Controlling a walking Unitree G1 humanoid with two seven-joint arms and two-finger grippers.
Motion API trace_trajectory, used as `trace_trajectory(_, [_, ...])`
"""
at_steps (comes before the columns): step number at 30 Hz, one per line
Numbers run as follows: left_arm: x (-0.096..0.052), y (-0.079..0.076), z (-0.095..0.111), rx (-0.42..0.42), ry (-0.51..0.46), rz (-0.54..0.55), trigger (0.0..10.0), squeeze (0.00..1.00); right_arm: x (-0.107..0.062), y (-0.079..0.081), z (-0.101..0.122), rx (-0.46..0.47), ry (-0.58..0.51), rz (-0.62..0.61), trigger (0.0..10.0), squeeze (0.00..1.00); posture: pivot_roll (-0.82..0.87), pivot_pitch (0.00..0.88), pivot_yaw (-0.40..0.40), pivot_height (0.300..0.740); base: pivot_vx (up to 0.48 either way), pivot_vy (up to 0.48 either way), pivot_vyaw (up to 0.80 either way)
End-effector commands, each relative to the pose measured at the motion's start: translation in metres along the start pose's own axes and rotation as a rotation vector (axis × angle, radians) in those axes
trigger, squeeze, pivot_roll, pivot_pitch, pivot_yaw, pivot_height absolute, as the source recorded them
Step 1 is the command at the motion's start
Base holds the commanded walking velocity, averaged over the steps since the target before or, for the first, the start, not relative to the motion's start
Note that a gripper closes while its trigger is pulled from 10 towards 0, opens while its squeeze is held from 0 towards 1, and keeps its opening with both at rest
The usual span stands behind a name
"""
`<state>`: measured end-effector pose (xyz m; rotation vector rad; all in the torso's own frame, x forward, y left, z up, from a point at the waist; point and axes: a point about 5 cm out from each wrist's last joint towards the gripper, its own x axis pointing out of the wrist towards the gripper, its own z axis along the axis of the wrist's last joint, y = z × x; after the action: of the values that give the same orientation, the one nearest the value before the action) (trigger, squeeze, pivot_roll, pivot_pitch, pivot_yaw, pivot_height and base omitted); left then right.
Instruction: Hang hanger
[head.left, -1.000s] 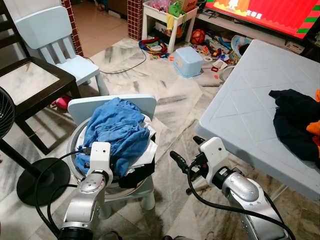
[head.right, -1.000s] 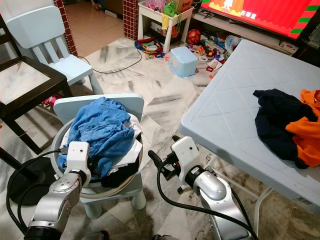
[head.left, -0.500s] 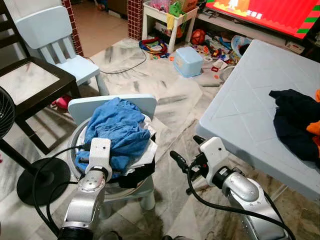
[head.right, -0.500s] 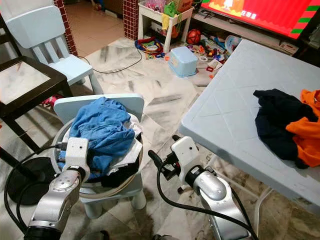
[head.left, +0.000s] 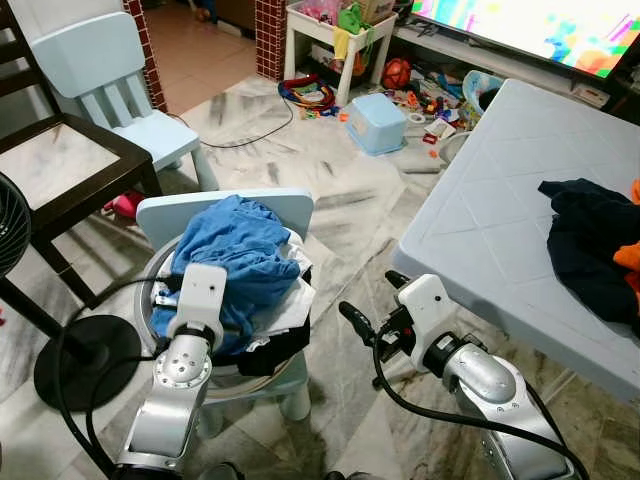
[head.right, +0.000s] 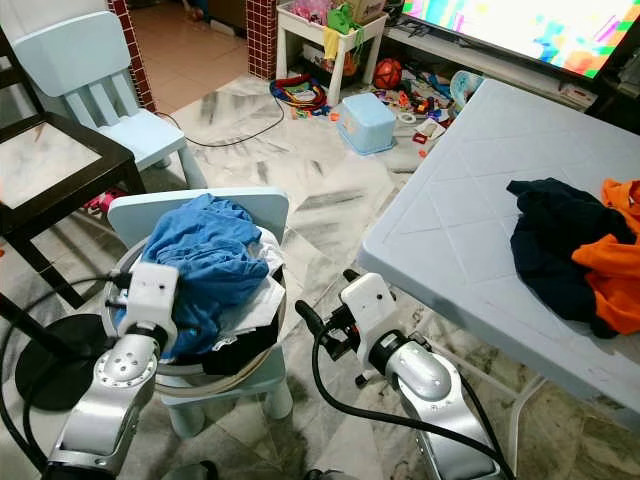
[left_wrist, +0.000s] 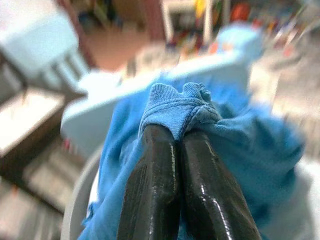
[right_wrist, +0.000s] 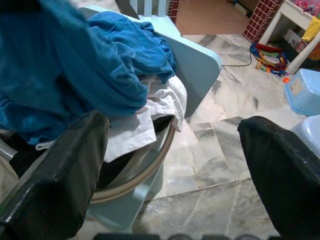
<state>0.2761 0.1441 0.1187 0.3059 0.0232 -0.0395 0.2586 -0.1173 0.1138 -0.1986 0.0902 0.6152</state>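
A blue garment (head.left: 240, 255) lies on top of a heap of clothes in a round basket (head.right: 276, 325). The basket stands on a small light blue chair (head.left: 290, 205). My left gripper (left_wrist: 180, 132) is shut on a fold of that blue garment, just above the heap. White and dark clothes (right_wrist: 160, 107) lie under it. My right gripper (head.left: 372, 298) hangs open beside the chair, between it and the table, with nothing between its fingers (right_wrist: 55, 175).
A light blue table (head.left: 480, 200) on my right holds a dark garment (head.left: 590, 240) and an orange one (head.right: 610, 260). On my left stand a fan base (head.left: 70, 360), a dark wooden chair (head.left: 60, 160) and another blue chair (head.left: 100, 70). Toys and a blue box (head.left: 378, 122) litter the floor ahead.
My left gripper has risen a little, pulling the blue garment up with it. The right arm has stayed where it was.
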Motion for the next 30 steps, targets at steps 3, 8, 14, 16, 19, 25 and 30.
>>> trace_trajectory(3, [-0.016,-0.007,0.008,0.077,-0.098,-0.05,0.0,0.0,0.0,-0.004,0.0,-0.001,-0.01,-0.016,10.0,0.0,0.05,0.117,-0.115,0.74,0.0,0.0,0.0])
trace_trajectory(8, [-0.028,0.011,-0.004,0.115,-0.047,0.028,0.0,0.0,0.012,-0.018,0.011,0.03,-0.085,-0.129,10.0,0.0,0.09,0.103,-0.113,0.74,0.0,0.0,0.0])
trace_trajectory(14, [-0.03,0.016,0.005,0.043,-0.056,0.074,1.5,0.0,0.018,-0.029,0.019,0.116,-0.136,-0.231,10.0,0.0,0.13,0.079,-0.116,0.74,0.0,0.0,0.0])
trace_trajectory(16, [-0.03,0.015,0.008,0.034,-0.068,0.087,2.7,0.0,0.018,-0.033,0.019,0.143,-0.146,-0.272,10.0,0.0,0.13,0.057,-0.113,0.74,0.0,0.0,0.0])
trace_trajectory(19, [-0.027,0.01,0.01,-0.006,-0.081,0.07,4.6,0.0,0.019,-0.042,0.017,0.24,-0.166,-0.36,10.0,0.0,0.14,0.029,-0.106,0.74,0.0,0.0,0.0])
trace_trajectory(25, [-0.017,0.005,0.014,-0.011,-0.091,0.047,10.0,0.0,0.022,-0.051,0.003,0.387,-0.195,-0.44,10.0,0.0,0.17,0.0,-0.084,0.74,0.0,0.0,0.0])
trace_trajectory(30, [-0.021,0.01,0.01,-0.034,-0.087,0.052,10.0,0.0,0.022,-0.051,0.011,0.341,-0.248,-0.45,10.0,0.0,0.17,0.0,-0.065,0.74,0.0,0.0,0.0])
